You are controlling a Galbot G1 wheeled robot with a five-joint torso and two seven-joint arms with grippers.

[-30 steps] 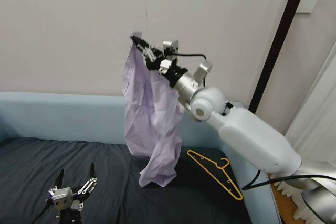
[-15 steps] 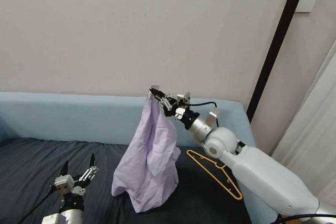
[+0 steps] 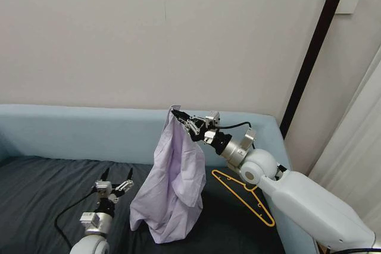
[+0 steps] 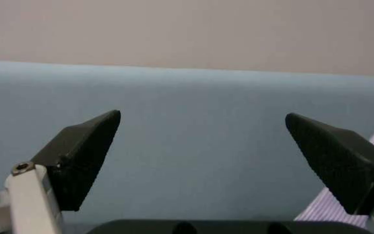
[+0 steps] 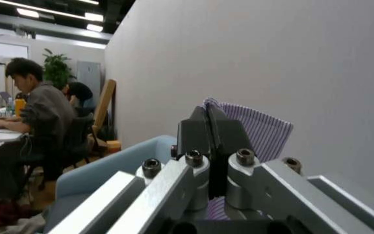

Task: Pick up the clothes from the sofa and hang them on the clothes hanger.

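The right gripper (image 3: 174, 111) is clamped on the top edge of a lavender striped shirt (image 3: 172, 188), holding it up in front of the sofa's light-blue backrest (image 3: 71, 132). In the right wrist view the two black fingers of this gripper (image 5: 208, 114) are pressed flat together, with a fold of the shirt (image 5: 265, 129) standing up just behind them. From the grip the cloth hangs toward 6 o'clock in the head view, widening as it drops. Its lower folds bunch on the dark seat cushion (image 3: 36, 194). The right arm runs from the gripper toward 4 o'clock, its silver wrist and white forearm crossing above the sofa's right end.

A yellow wire hanger (image 3: 253, 186) lies flat on the cushion at about 3 o'clock from the shirt's lower half, just beside the cloth, under the right arm.

The left gripper (image 3: 116, 176) sits low over the cushion at 9 o'clock from the shirt's hem, near it but apart. Its fingers are spread and point toward 12 o'clock, with nothing between them. In the left wrist view the two black fingertips of this gripper (image 4: 202, 117) stand wide apart with the backrest (image 4: 200, 161) between them, and a sliver of the shirt (image 4: 313, 217) shows beside one finger.

A plain pale wall (image 3: 178, 28) rises behind the sofa, and a dark upright post (image 3: 315, 46) stands at 2 o'clock from the right gripper.
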